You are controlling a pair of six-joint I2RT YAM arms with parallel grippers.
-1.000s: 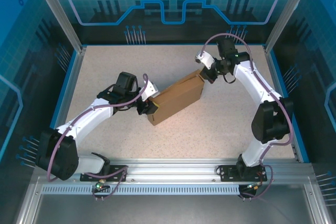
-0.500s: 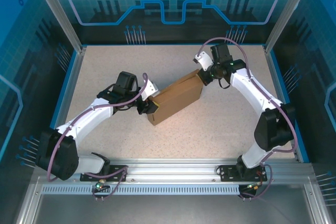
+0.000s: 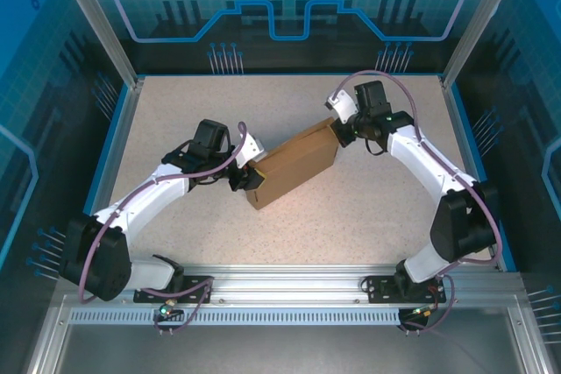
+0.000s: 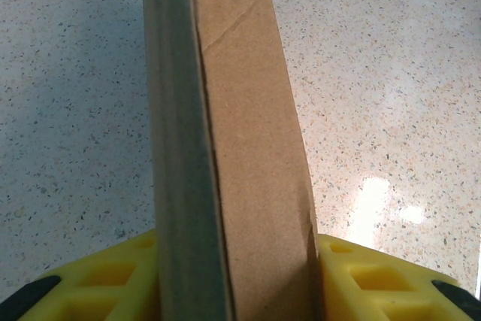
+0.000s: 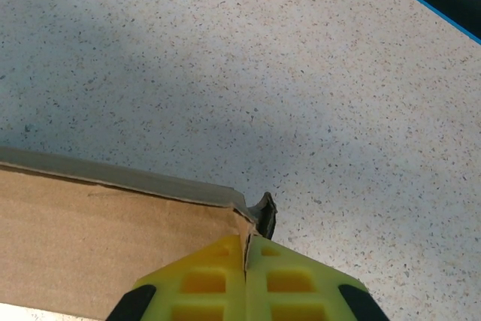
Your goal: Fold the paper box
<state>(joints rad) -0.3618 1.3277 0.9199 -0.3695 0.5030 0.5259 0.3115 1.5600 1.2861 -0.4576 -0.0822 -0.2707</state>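
My left claw (image 4: 237, 280) is clamped across the thickness of the paper box (image 4: 248, 148), a yellow pad pressed on each broad face at its near end. My right claw (image 5: 245, 272) has its pads drawn together on the thin cardboard edge at the far corner; I take that as a pinch on a wall or flap, though the pads hide what is between them. I read the two-ended hold as a brace: the left anchors the box, so the right can work the corner without the whole thing sliding across the table (image 3: 193, 102). From above, the box lies diagonally mid-table between the arms, looking closed and shallow, its near-left end at the left claw (image 3: 248, 177) and its far-right corner at the right claw (image 3: 340, 131). That view hides the contact itself. The left wrist camera shows a slight crease across the brown face, and the right wrist camera shows a ragged seam line along the top edge leading into the pinched corner.
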